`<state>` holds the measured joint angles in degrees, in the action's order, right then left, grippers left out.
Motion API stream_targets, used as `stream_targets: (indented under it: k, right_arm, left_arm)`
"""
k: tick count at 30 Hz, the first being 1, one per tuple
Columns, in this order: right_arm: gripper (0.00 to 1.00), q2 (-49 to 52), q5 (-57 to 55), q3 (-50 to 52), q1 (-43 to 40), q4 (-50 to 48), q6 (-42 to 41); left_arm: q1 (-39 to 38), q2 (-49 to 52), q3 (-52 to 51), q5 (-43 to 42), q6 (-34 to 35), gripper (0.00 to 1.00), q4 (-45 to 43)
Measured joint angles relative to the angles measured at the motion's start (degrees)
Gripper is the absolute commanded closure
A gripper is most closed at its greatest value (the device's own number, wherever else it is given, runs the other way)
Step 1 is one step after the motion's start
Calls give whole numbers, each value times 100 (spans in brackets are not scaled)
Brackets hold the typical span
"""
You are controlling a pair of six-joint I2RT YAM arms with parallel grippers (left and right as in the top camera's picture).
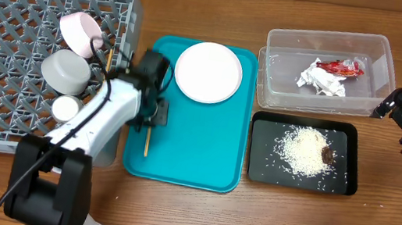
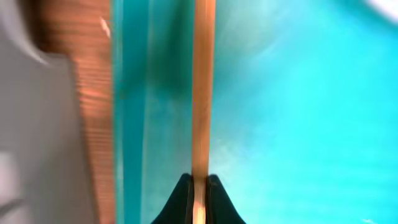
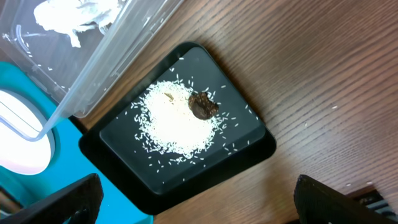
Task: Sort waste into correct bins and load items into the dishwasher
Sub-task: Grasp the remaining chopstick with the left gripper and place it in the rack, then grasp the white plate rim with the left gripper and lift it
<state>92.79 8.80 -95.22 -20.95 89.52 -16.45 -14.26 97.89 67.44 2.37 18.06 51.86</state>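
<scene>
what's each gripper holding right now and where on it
Left gripper pinches a wooden chopstick near its middle, over the teal tray. Right gripper is open, holding nothing.

Dish rack [image 1: 6, 38] cut off at left edge, chopstick [image 2: 203, 93] blurred

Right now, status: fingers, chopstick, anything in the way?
Left fingers shut on chopstick, over teal tray left side. Right fingers open, empty, near black tray. Plate on teal tray, apart from chopstick.
</scene>
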Motion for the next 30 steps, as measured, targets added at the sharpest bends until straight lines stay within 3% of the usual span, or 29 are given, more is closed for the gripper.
stream_targets:
  k: [5,7,12,17,18,22,25,30]
  right_arm:
    - [0,0,2,0,-2,-4,-2]
    - [0,0,0,0,-2,0,-2]
    - [0,-2,0,0,-2,0,2]
    - [0,-2,2,0,0,0,-2]
    - [0,0,-2,0,0,2,-2]
    - [0,0,0,0,-2,0,2]
    - [0,0,2,0,0,0,0]
    - [0,0,-2,0,0,0,0]
  left_arm:
    - [146,-26,1709,444,-4,96,1051]
    - [345,-37,2129,730,-101,96,1080]
    - [1021,-37,2267,1191,-376,96,1080]
    - [1543,70,2267,1134,-476,96,1049]
    - [1631,149,2267,1084,-494,92,1032]
    - [1679,566,2267,962,-520,56,1047]
    - [1679,739,2267,944,-623,48,1099]
    - [1676,752,2286,905,-656,46,1156]
